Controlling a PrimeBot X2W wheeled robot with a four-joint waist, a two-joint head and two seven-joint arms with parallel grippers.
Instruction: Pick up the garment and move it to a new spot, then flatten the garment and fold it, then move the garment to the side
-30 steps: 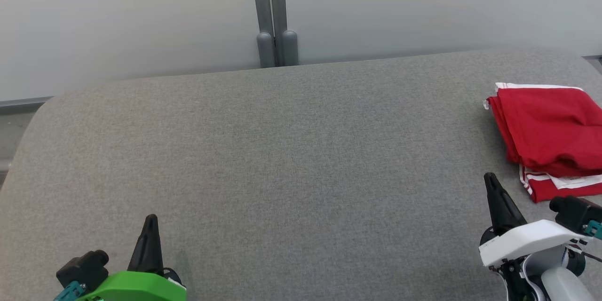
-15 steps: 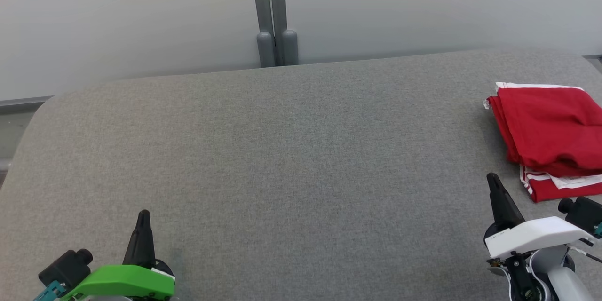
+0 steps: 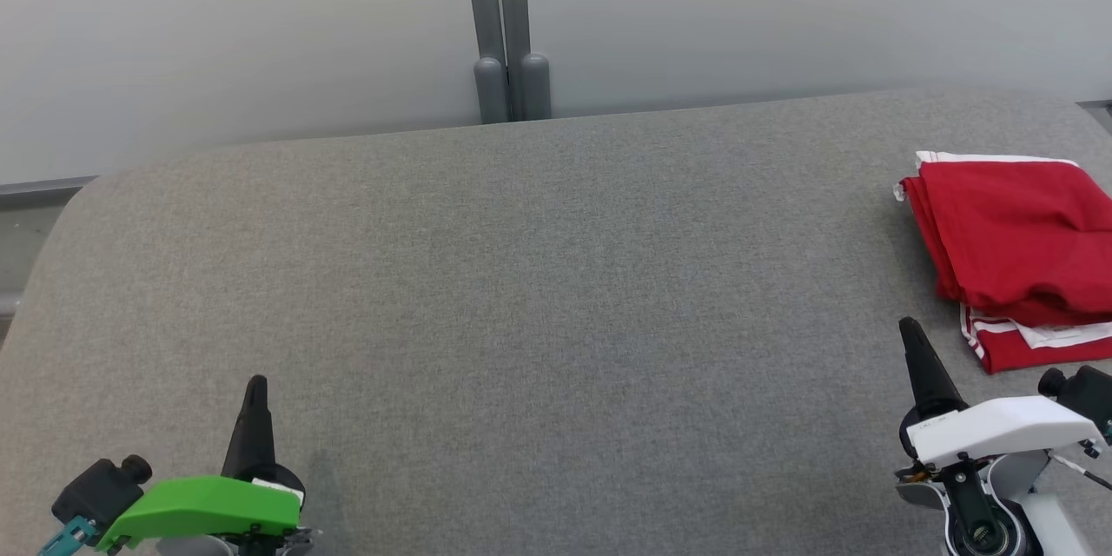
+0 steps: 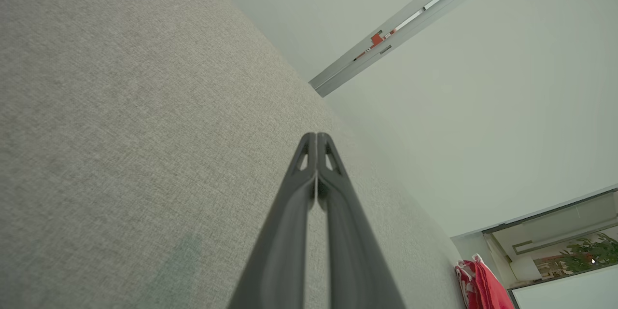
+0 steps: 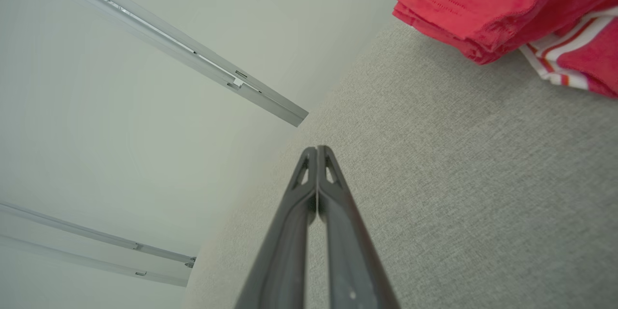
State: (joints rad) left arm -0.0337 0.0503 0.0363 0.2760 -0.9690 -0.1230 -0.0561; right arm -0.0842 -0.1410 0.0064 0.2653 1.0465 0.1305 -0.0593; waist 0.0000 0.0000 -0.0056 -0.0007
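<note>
Pressing tip to tip, the left jaws are clenched on nothing: their two long dark fingers (image 4: 289,231), smooth matte plastic with a small slot cut near each tip, taper to one point above bare cloth. The right jaws are clenched the same way, empty, their two fingers (image 5: 289,246) meeting in a thin seam. From the head view each pair reads as a single black spike, the left rising from a glossy green housing (image 3: 204,511) at the lower left, the right from a white housing (image 3: 999,433) at the lower right. Beneath both spreads one surface (image 3: 521,278), covered in grey woven fabric with a fine speckled grain and rounded at its far corners. One garment (image 3: 1016,234) lies folded on it at the far right edge, just beyond the right jaws but not touching them, and well apart from the left. It is soft red cloth in a roughly rectangular stack of several layers, trimmed with white stripes along its far and near edges, its right part cut off by the frame. Behind the surface stands a pale matte wall (image 3: 217,35), split by two narrow grey posts (image 3: 506,26) side by side, each ending in a rounded cap
</note>
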